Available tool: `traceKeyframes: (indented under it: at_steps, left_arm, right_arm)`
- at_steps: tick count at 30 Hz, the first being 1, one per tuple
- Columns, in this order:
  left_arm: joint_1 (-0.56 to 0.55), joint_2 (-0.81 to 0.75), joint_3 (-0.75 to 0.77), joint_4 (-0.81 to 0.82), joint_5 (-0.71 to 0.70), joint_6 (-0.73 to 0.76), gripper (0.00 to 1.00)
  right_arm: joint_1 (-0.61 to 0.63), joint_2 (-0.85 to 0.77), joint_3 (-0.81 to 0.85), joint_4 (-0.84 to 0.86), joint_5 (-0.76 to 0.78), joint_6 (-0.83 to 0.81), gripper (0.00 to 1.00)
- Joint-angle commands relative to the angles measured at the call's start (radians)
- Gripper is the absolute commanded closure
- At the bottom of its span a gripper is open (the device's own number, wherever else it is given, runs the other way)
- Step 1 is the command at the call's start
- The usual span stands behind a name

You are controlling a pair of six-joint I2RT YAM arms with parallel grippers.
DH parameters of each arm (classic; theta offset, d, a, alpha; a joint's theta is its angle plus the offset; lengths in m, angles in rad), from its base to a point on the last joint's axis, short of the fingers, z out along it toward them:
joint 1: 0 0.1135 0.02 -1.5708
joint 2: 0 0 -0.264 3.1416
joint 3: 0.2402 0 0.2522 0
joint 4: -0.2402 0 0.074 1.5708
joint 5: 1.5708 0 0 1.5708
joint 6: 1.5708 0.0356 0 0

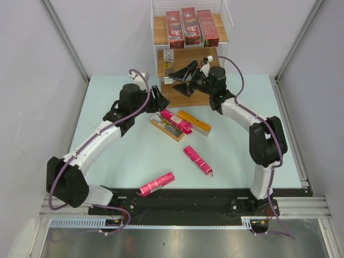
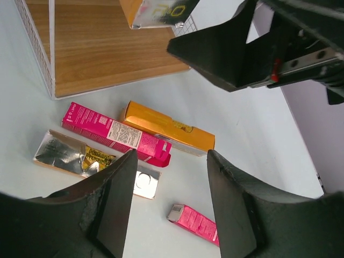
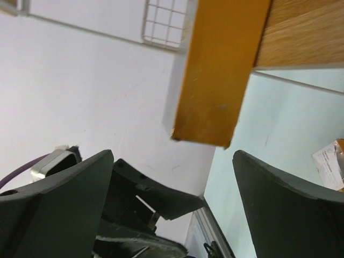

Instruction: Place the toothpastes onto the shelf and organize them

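Wide open and empty, left pincer [image 2: 171,156] over pink toothpaste carton [image 2: 115,134] flat on counter [image 2: 258,140], long axis running nearly finger to finger; nearer this arm. Likewise spread and holding nothing, right pincer [image 3: 173,156] at shelf [image 2: 107,48], orange carton [image 3: 223,70] just beyond its tips.

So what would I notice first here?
Probably the three dark red cartons standing in a row on the top tier of the shelf at the far edge. Then, in front of it, the right gripper open at a lower board and the left gripper open over a pink carton, orange carton and silver carton bunched on the table.
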Motion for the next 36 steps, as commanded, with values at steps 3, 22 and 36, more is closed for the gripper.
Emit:
traceKeyframes:
  at_steps: [3,22,36]
  left_arm:
    - [0.003,-0.060,-0.032,0.024,-0.016,0.041,0.37]
    - [0.011,-0.290,-0.249,-0.018,-0.044,0.041,0.00]
    - [0.011,-0.417,-0.430,-0.032,-0.045,-0.014,0.00]
  right_arm:
    - [0.012,-0.113,-0.047,-0.045,0.001,-0.076,0.00]
    - [0.137,-0.519,-0.311,-0.658,0.479,-0.694,0.00]
    - [0.147,-0.630,-0.557,-0.803,0.747,-0.849,0.02]
